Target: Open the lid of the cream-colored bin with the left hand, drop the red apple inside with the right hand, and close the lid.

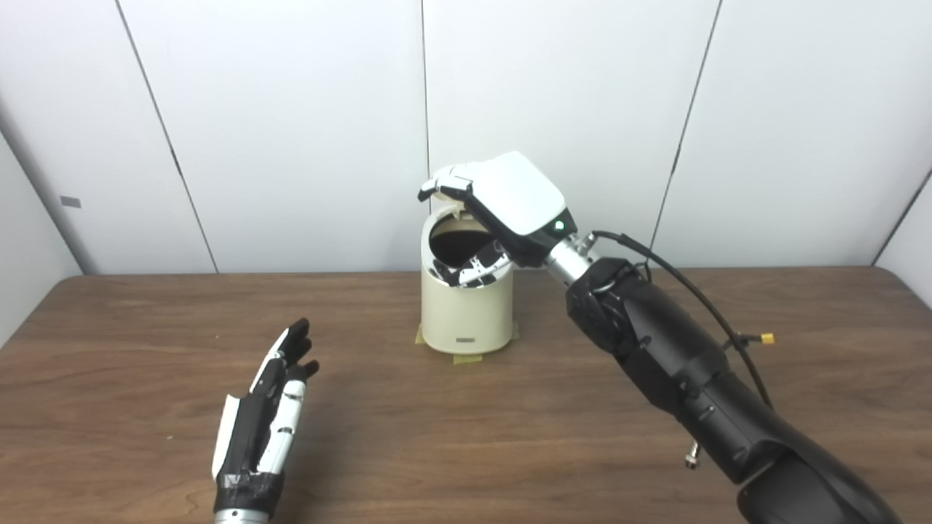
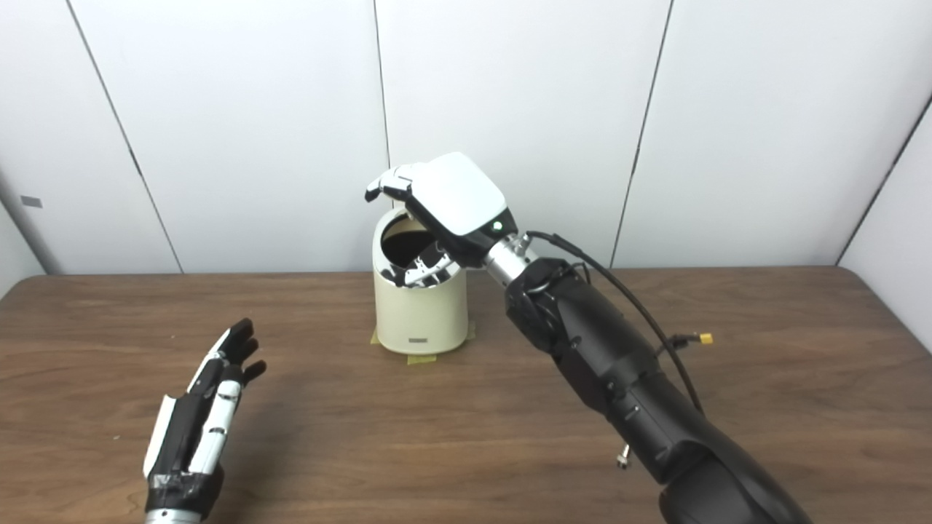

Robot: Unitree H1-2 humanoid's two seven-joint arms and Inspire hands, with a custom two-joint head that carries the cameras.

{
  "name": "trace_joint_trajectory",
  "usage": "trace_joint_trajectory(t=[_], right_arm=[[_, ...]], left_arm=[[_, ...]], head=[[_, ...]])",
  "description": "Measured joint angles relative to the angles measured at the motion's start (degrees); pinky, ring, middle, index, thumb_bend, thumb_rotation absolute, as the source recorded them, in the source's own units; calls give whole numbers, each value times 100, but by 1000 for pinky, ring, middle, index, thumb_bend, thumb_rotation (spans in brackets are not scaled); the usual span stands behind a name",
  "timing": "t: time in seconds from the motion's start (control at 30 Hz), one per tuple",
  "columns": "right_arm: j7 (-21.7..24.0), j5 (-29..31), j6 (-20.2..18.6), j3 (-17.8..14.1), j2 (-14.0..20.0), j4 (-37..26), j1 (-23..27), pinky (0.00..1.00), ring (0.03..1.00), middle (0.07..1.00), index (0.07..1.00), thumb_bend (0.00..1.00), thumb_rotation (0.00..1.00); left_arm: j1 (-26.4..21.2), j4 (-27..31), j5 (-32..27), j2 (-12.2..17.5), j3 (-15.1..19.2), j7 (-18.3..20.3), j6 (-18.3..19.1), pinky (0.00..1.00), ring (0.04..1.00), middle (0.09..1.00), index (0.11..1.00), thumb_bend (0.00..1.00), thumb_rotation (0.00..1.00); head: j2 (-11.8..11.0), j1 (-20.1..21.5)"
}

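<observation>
The cream-colored bin (image 1: 466, 313) stands upright at the middle of the table, and its dark mouth shows. My right hand (image 1: 502, 200) hovers right over that mouth, partly closed: its fingers (image 1: 445, 182) arch over the back rim and the thumb (image 1: 477, 271) hangs in front of the opening. I see nothing held in it. A cream edge, perhaps the raised lid, shows under the fingers at the back. No red apple is in sight in either view. My left hand (image 1: 266, 415) lies near the front left of the table, well apart from the bin, open and holding nothing.
Yellow tape (image 1: 466, 358) marks the bin's foot on the brown wooden table (image 1: 510, 451). A black cable with a yellow plug (image 1: 767, 338) loops off my right forearm. White wall panels stand close behind the bin.
</observation>
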State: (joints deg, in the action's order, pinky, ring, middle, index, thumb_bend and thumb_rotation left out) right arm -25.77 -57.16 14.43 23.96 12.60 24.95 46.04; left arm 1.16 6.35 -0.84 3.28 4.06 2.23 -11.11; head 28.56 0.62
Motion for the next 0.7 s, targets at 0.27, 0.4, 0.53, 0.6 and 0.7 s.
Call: trace_joint_trajectory(t=[0.27,0.4,0.53,0.6,0.7], right_arm=[[-533,968,136,-867,-296,-1521,-1443,177,238,462,474,515,4],[41,2271,133,-1246,-361,-2143,-2224,366,449,516,521,350,506],[1172,3805,-554,-1505,-326,-2871,-3007,577,673,700,705,440,798],[1610,4226,-759,-1537,-249,-2990,-3333,647,739,756,753,504,786],[2076,4784,-805,-1617,-203,-3011,-3708,799,861,859,841,514,777]], left_arm=[[-3,0,-14,34,13,3,-6,877,942,939,891,219,716],[-5,27,-7,40,52,-13,-3,853,913,909,866,259,756],[-54,229,41,60,142,-58,110,843,893,884,856,328,846],[-156,395,93,102,178,-99,142,830,878,871,845,346,841],[-440,504,273,183,186,-179,276,869,885,863,832,427,824]], head=[[17,-17],[26,-26],[26,-9],[26,9],[18,9]])
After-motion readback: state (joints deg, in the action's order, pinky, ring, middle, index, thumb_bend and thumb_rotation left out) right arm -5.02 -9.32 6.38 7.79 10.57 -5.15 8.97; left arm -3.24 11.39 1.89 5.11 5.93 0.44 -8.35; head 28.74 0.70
